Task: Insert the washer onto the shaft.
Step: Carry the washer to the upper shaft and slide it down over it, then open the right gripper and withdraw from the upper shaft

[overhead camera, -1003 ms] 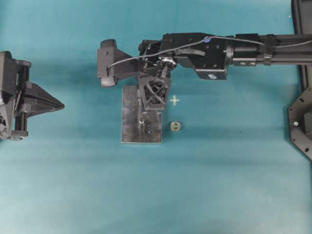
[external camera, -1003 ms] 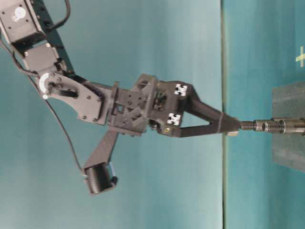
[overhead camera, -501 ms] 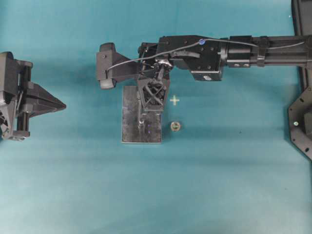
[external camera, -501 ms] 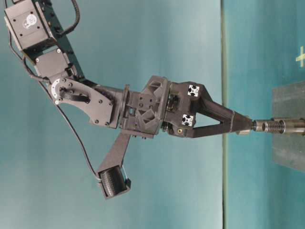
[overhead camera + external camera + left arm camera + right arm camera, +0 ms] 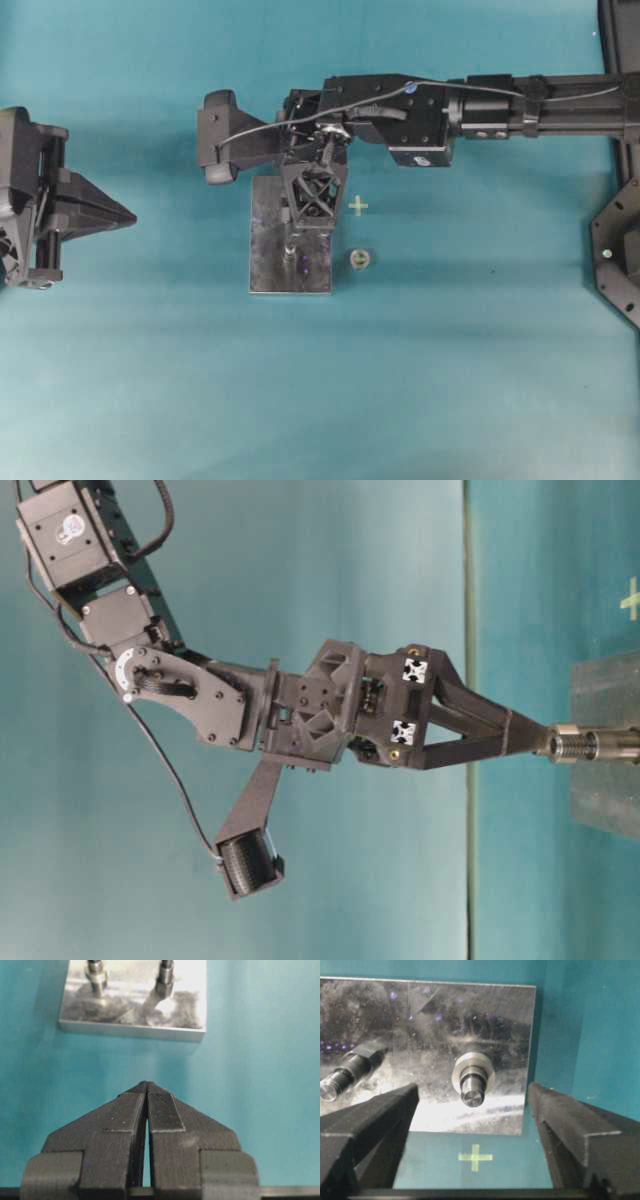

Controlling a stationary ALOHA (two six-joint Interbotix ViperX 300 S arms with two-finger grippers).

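From overhead, the right arm's wrist and lattice-framed right gripper hang over the far half of the metal base plate, hiding the shaft there and whatever sits on it. Only a second post shows on the plate's near half, small and hard to read.

The right wrist view fills that gap: the 2 fingers stand spread far apart at the picture's sides with nothing between them, and between and beyond them the shaft rises from the plate with the washer ringed around it, sitting partway up, well above the plate surface. A second, bolt-like post stands to its left, cut by the picture's edge. A pale cross mark on the teal mat lies just off the plate's edge.

The table-level view shows the fingertips straddling the shaft's top, with a light metal ring on the shaft at the tips; whether the tips touch it cannot be told.

A small round part rests on the mat just beside the plate's right edge, near the cross.

The left gripper sits well apart at the mat's left; its wrist view shows the jaws pressed together, empty, with open mat between them and the plate's edge.
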